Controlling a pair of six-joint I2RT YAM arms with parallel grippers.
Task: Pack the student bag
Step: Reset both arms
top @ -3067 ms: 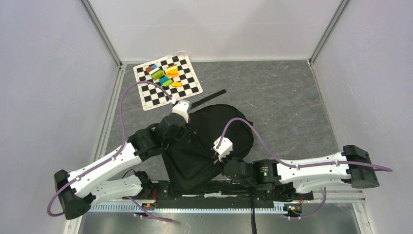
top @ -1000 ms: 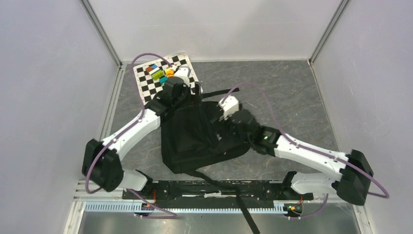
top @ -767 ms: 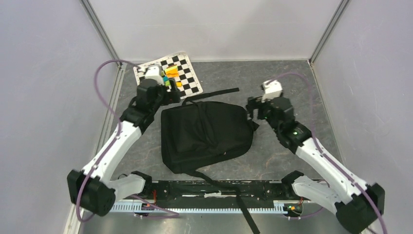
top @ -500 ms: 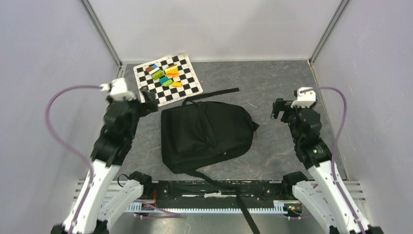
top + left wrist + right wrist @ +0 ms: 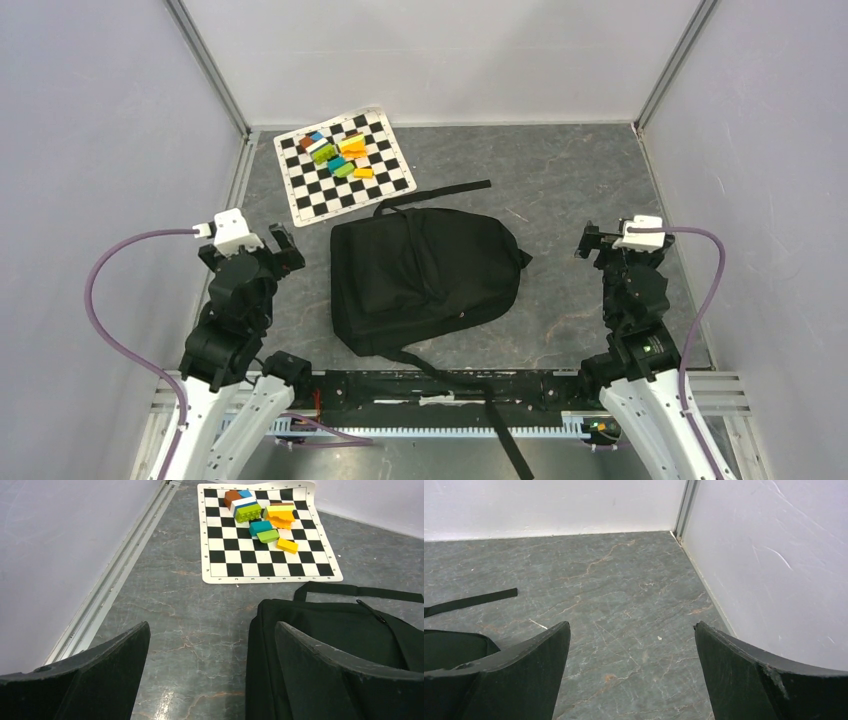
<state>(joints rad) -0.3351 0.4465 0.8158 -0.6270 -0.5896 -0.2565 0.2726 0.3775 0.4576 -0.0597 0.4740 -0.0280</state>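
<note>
Bag (image 5: pixel 420 275) lies flat mid-table btwn the two arms, w/ neither gripper on it. L gripper (image 5: pixel 210 630) is spread wide and empty. Its fingers (image 5: pixel 100 675) frame bare table (image 5: pixel 165 610) and the bag's left edge, from well above the table and left of the fabric, not touching. R gripper (image 5: pixel 631 626) also gapes w/ nothing btwn its fingers (image 5: pixel 749 675), and looks past the bag's right corner toward the far right of the cell. Both arms stand folded close to their bases, one each side. That reads as a neutral pose, prob. a pause btwn steps or the end of the job; can't tell which. From above the bag looks shut, w/ no lining showing and its rounded end toward the R arm. One strap (image 5: pixel 440 193) lies loose along the far side, and another (image 5: pixel 480 420) trails off over the near rail (image 5: pixel 330 385). The central spot makes sense, since either arm can reach the bag, e.g. one to pin the soft fabric while the other works the opening. A chess mat (image 5: pixel 385 185) sits far left, near the bag's far corner but apart from it, w/ small coloured blocks (image 5: pixel 338 155) bunched on it. Whether those are meant for packing isn't clear. If they are, they sit on the L arm's side, and the bag would prob. need opening first.
</note>
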